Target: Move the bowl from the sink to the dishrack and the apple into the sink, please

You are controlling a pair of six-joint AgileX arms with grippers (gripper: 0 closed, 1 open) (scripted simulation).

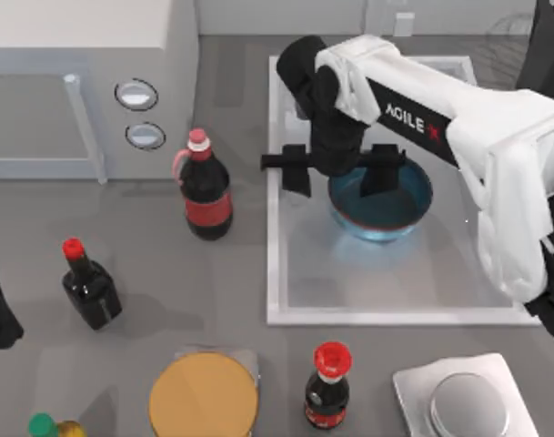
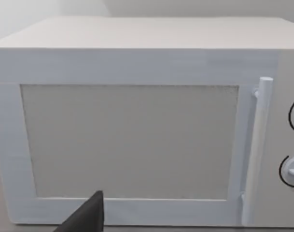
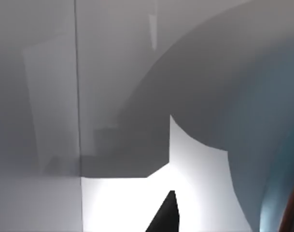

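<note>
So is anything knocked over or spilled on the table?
No. The three dark bottles stand upright and the bowl sits level in the sink. The right gripper is open over the bowl's rim.

My right arm reaches in from the table's right edge, its white-shelled forearm slanting up and leftward toward the far middle of the table, where the black wrist bends down. The right gripper (image 1: 341, 175) hangs from that wrist with its two black fingers spread wide apart, one finger (image 1: 296, 173) to the left and the other finger (image 1: 383, 169) to the right, both pointing downward. In the right wrist view one dark fingertip (image 3: 166, 216) shows. My left arm sits parked at the table's left edge; a dark fingertip (image 2: 86, 216) of the left gripper shows in the left wrist view.
</note>
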